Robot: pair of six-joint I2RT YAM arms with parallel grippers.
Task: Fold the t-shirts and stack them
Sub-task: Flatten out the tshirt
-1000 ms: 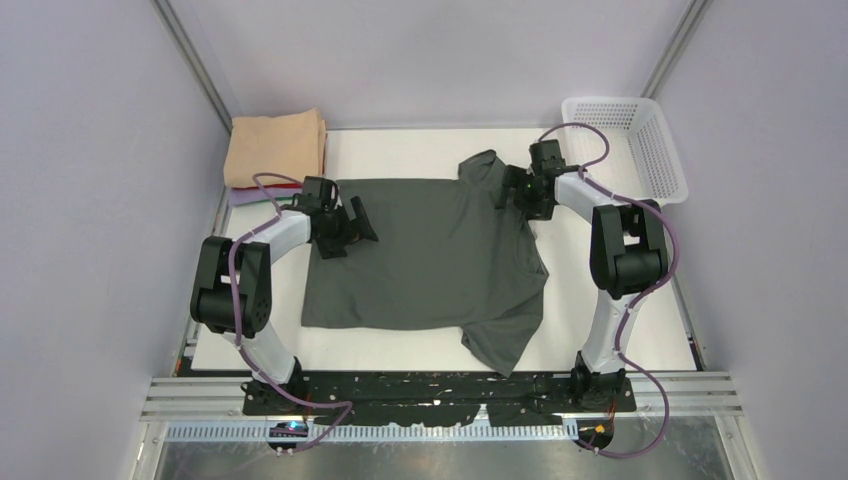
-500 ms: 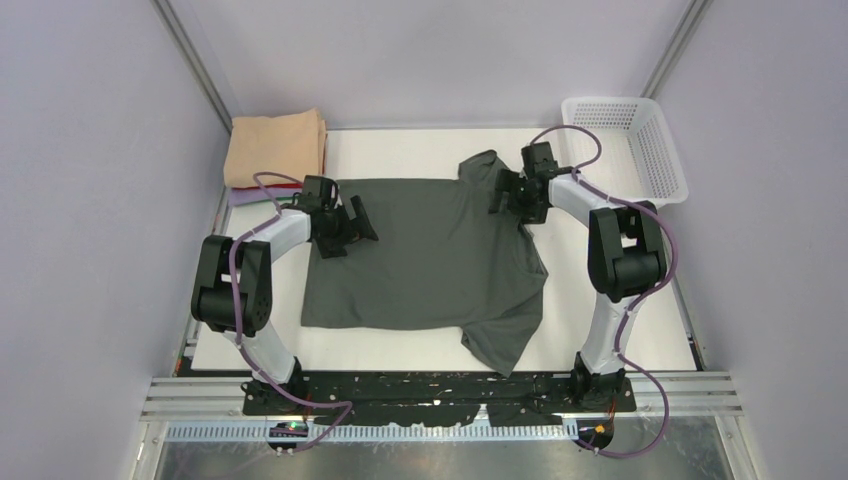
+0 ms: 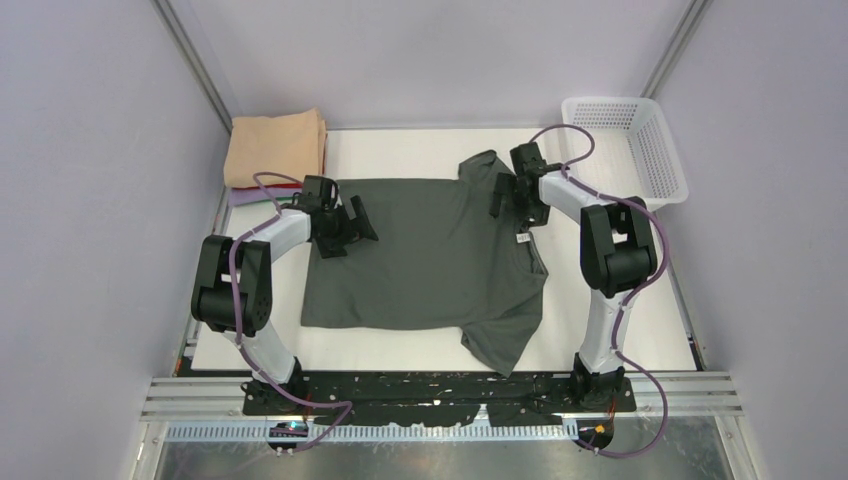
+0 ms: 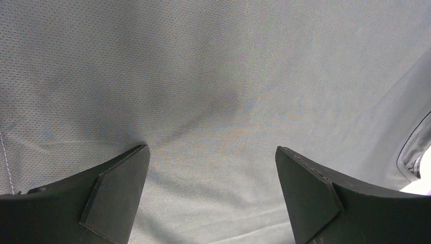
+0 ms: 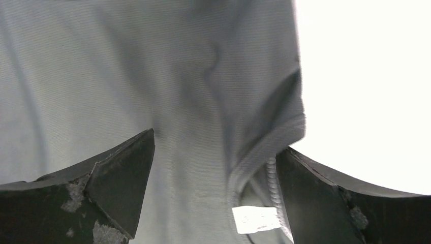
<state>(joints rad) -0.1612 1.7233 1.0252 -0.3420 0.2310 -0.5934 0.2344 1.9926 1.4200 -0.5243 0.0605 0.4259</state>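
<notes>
Charcoal shirt point(image 3: 420, 265): limp, light knit, likely drapes when lifted. Pinch at collar point(image 5: 264, 152), its 3 o'clock edge. Left end effector point(image 3: 352, 222) and right end effector point(image 3: 503, 197) wide open, empty.

A dark charcoal-grey t-shirt point(image 3: 430, 255) lies spread flat in the middle of the desk point(image 3: 420, 150), sleeves rumpled along its right side, white neck label point(image 3: 521, 238) showing. At the far left corner, a folded peach-tan t-shirt point(image 3: 275, 145) tops a lavender one point(image 3: 240, 196).

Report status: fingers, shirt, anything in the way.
Left fingers open, low over charcoal t-shirt. Right fingers open at its collar, nothing held. Shirt spread out, not yet folded. No obstruction seen.
</notes>
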